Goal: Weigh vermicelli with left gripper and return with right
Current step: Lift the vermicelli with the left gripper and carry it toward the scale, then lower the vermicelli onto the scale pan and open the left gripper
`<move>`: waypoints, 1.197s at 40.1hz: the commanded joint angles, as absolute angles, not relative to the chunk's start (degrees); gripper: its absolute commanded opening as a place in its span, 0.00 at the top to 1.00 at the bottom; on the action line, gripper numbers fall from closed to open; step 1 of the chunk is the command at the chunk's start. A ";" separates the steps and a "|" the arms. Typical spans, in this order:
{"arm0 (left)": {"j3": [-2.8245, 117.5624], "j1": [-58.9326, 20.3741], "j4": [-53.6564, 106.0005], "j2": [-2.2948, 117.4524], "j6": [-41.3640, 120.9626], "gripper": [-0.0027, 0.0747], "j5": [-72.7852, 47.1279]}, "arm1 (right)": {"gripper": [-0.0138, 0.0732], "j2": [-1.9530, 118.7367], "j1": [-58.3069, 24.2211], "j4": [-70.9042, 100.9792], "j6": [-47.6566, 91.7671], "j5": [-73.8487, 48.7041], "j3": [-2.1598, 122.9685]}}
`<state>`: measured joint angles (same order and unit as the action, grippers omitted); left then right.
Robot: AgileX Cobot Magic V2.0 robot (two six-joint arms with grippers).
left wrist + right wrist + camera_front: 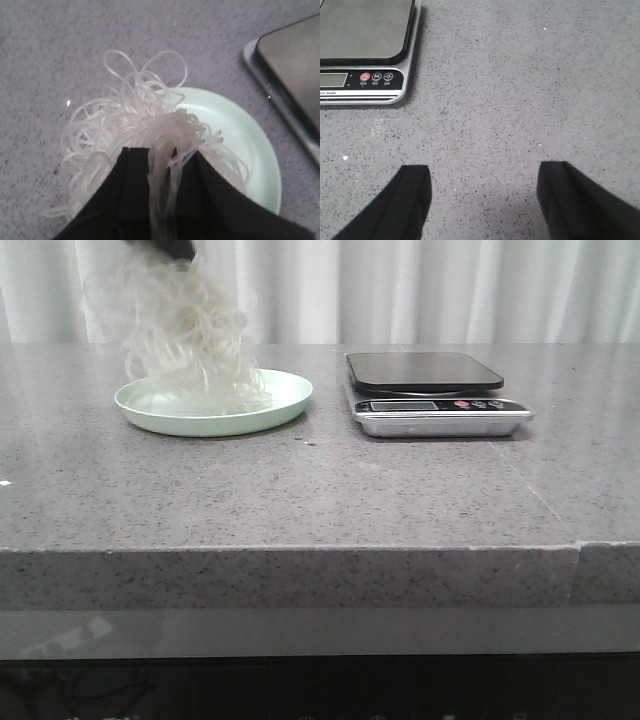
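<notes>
below the left gripper point(150, 165): vermicelli point(190, 335) hangs pinched between its closed fingers, lowest strands touching the pale green plate point(285, 400) | right gripper point(482, 192): fingers spread wide over bare countertop point(530, 90), nothing held | kitchen scale point(365, 50) lies ahead of it

A staged test bench rather than a lived-in kitchen: a grey speckled stone bench point(300, 500) stands before plain white curtains point(450, 290), carrying only a pale green plate point(215, 405) at left and a digital kitchen scale point(435, 395) at right, its buttons and display facing near.
</notes>
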<state>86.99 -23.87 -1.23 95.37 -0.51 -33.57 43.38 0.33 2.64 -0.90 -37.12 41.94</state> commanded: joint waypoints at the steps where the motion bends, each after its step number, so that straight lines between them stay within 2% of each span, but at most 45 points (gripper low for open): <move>1: 92.75 -26.15 -0.76 92.00 -0.62 0.77 -29.43 | 0.19 43.59 0.47 2.63 -0.45 -34.21 43.76; 12: 105.99 -33.02 -0.76 96.09 2.25 0.76 -29.32 | 0.19 43.59 0.47 2.63 -0.45 -34.21 43.76; 31: 131.09 -38.97 -0.76 115.29 2.25 0.76 -28.11 | 0.19 43.59 0.47 2.63 -0.45 -34.21 43.76; 43: 133.89 -38.47 -0.90 123.24 2.25 0.76 -28.63 | 0.19 43.59 0.47 2.63 -0.45 -34.21 43.76; 48: 133.89 -37.53 -0.52 124.34 2.25 0.68 -31.23 | 0.19 43.59 0.47 2.63 -0.45 -34.21 43.76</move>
